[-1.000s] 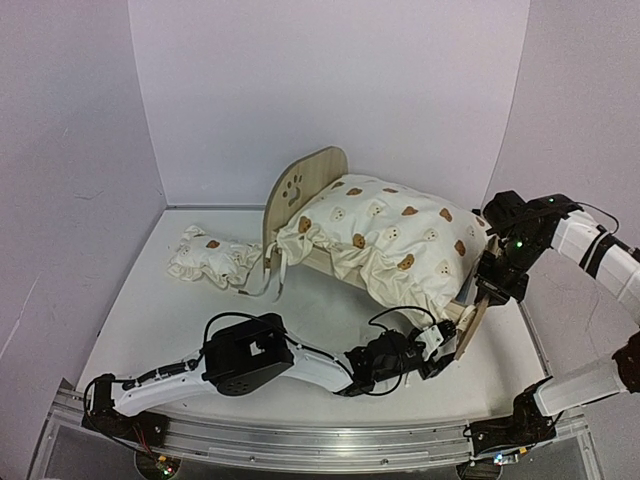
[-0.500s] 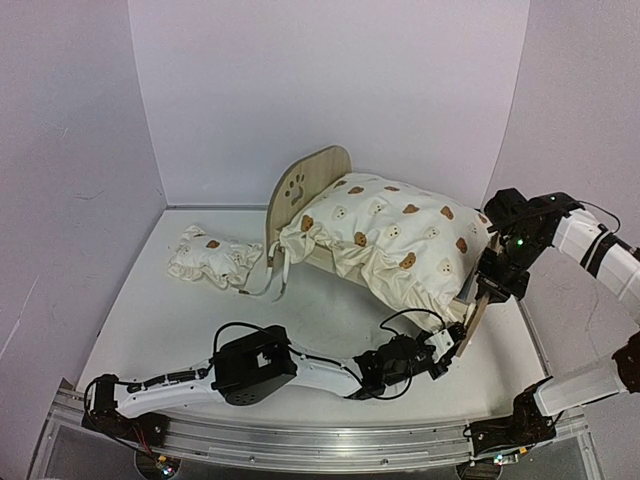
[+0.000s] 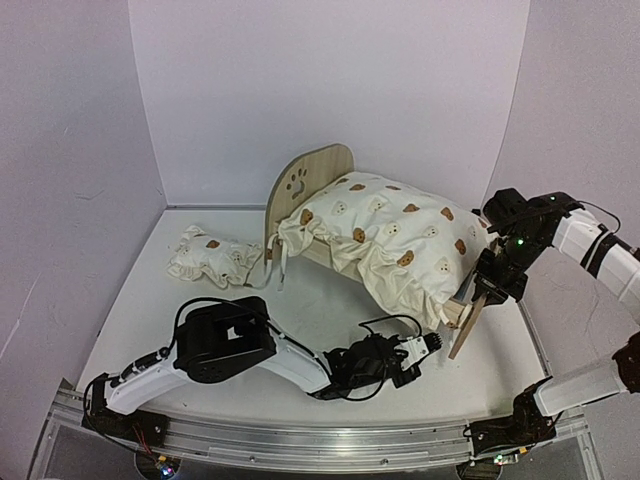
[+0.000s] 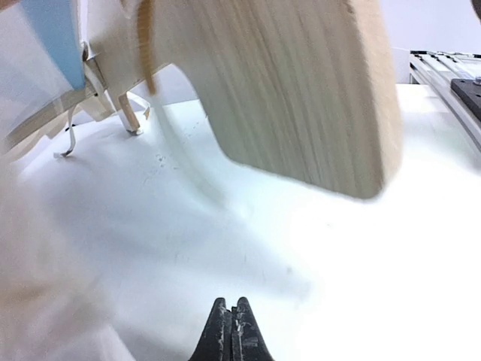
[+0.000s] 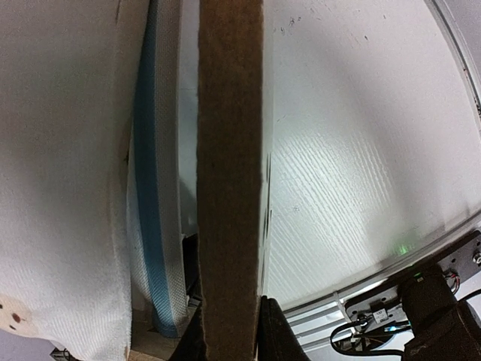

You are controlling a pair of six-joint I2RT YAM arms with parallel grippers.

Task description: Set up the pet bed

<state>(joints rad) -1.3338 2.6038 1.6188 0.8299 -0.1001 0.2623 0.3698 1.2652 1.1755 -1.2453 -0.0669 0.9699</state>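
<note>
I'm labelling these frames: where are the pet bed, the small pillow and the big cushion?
pet bed (image 3: 320, 168), top view, headboard beside the paw cutout.
small pillow (image 3: 212, 258), top view, its middle.
big cushion (image 3: 395, 235), top view, its upper face.

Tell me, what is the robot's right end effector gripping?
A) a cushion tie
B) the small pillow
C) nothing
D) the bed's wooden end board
D: the right end effector is clamped on the wooden end board; the right wrist view shows the board's edge pinched in it.

pet bed: pale wood, blue-white fabric base. cushion, pillow: cream, brown bear print.
</note>
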